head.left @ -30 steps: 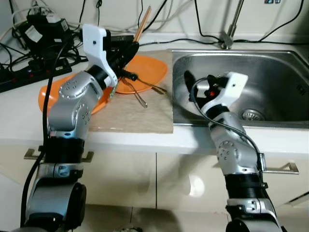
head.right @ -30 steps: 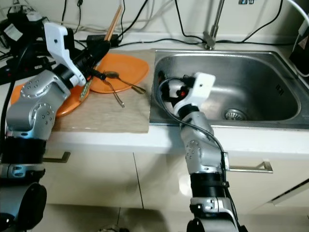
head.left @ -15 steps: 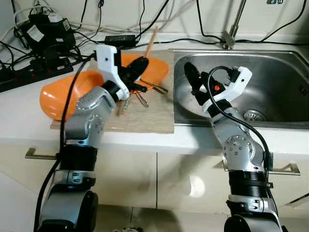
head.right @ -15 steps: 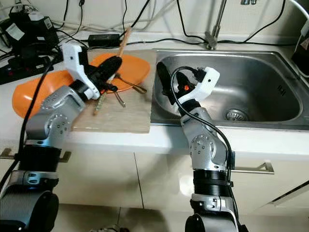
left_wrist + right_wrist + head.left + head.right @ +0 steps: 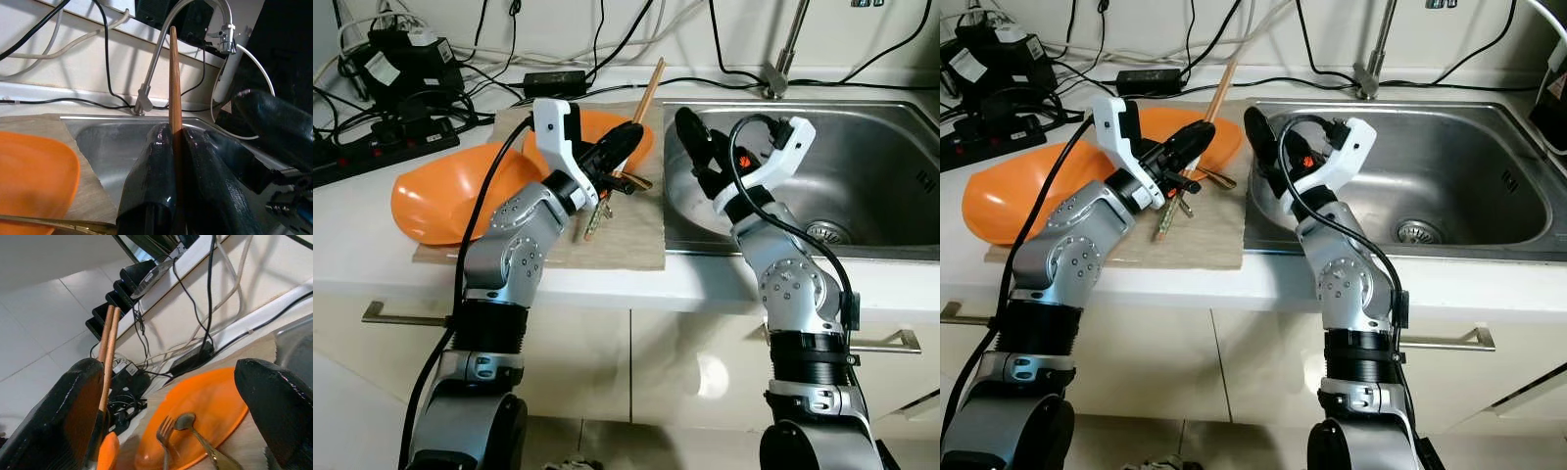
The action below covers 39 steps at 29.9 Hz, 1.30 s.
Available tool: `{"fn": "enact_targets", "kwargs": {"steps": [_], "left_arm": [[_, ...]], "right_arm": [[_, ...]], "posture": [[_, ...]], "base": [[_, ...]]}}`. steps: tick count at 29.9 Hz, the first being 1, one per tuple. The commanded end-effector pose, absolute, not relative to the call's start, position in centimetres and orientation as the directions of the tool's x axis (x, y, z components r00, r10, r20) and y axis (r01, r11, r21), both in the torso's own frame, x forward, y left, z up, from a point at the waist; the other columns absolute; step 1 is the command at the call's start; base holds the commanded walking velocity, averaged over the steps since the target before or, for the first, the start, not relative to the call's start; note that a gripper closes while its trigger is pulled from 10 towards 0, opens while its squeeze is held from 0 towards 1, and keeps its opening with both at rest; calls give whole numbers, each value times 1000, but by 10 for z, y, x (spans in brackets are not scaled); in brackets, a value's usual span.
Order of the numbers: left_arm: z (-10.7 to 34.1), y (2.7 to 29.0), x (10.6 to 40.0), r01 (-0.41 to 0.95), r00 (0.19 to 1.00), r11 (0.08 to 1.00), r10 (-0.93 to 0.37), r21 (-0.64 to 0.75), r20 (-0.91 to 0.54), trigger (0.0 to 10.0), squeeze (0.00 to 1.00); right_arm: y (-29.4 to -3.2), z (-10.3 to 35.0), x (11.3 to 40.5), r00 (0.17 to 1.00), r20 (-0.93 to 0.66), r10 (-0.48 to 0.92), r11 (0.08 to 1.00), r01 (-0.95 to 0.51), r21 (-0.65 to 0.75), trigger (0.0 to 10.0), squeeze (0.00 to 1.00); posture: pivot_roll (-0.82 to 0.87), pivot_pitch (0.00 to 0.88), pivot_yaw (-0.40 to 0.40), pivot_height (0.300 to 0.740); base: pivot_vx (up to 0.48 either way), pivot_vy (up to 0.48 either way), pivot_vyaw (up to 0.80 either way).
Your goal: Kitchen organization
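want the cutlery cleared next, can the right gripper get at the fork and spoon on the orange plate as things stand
Probably yes: the right gripper hangs open at the sink's edge facing the fork and spoon, though the left gripper holding chopsticks crowds that space.

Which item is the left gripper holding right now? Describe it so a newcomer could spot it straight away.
Start at the steel sink and look just off its left rim, over the beige mat. There the left gripper is shut on a pair of wooden chopsticks that slant up toward the wall. Unlike the metal fork and spoon lying on the orange plate, they are thin, straight, brown sticks held off the counter.
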<state>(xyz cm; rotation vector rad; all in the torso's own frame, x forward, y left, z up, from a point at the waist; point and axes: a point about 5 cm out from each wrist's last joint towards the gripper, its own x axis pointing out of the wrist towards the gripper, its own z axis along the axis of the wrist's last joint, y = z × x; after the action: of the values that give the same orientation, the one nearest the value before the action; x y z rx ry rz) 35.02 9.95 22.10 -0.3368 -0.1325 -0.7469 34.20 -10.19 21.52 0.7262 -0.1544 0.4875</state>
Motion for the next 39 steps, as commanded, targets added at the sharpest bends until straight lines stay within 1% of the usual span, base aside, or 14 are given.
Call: {"fn": "enact_targets", "kwargs": {"steps": [1, 7, 11, 13, 16, 17, 25, 30, 36, 39], "left_arm": [[222, 99, 347, 697, 717, 667, -653, -263, 245, 0, 0], [220, 98, 346, 709, 705, 654, -665, -265, 248, 0, 0], [220, 96, 345, 722, 692, 636, -675, -274, 256, 0, 0], [221, 95, 345, 727, 686, 628, -679, -277, 260, 0, 0], [225, 90, 340, 759, 649, 581, -706, -294, 282, 0, 0], [227, 87, 336, 780, 624, 555, -724, -291, 293, 0, 0], [227, 79, 326, 814, 578, 508, -756, -283, 307, 0, 0], [228, 76, 322, 825, 561, 491, -768, -279, 308, 0, 0], [223, 74, 322, 826, 558, 491, -777, -275, 290, 0, 0], [225, 73, 321, 832, 550, 484, -782, -271, 293, 0, 0]], "right_arm": [[-98, 219, 344, 867, 312, 389, 603, -496, 625, 10000, 0], [-90, 220, 345, 848, 311, 430, 497, -510, 702, 10000, 0], [-86, 220, 346, 838, 309, 450, 465, -516, 720, 10000, 0], [-86, 220, 346, 837, 309, 452, 462, -516, 721, 10000, 0], [-83, 219, 348, 832, 303, 464, 457, -518, 723, 10000, 0], [-81, 218, 350, 829, 301, 472, 461, -523, 717, 10000, 0], [-75, 221, 353, 817, 308, 488, 492, -549, 676, 10000, 0], [-73, 222, 357, 814, 307, 493, 513, -557, 653, 10000, 0], [-66, 230, 358, 792, 331, 512, 490, -586, 645, 10000, 0], [-65, 228, 360, 794, 328, 511, 503, -586, 635, 10000, 0]], "posture": [[-23, 0, 76, 740], [-21, 0, 75, 740], [-22, 0, 76, 740], [-23, 0, 78, 740], [-24, 0, 79, 740], [-22, 0, 80, 740], [-19, 0, 77, 740], [-19, 0, 70, 740], [-20, 0, 69, 740], [-23, 0, 66, 740]], "base": [[0, 0, 0], [0, 0, 0], [0, 0, 0], [0, 0, 0], [0, 0, 0], [0, 0, 0], [0, 0, 0], [0, 0, 0], [0, 0, 0], [0, 0, 0]]}}
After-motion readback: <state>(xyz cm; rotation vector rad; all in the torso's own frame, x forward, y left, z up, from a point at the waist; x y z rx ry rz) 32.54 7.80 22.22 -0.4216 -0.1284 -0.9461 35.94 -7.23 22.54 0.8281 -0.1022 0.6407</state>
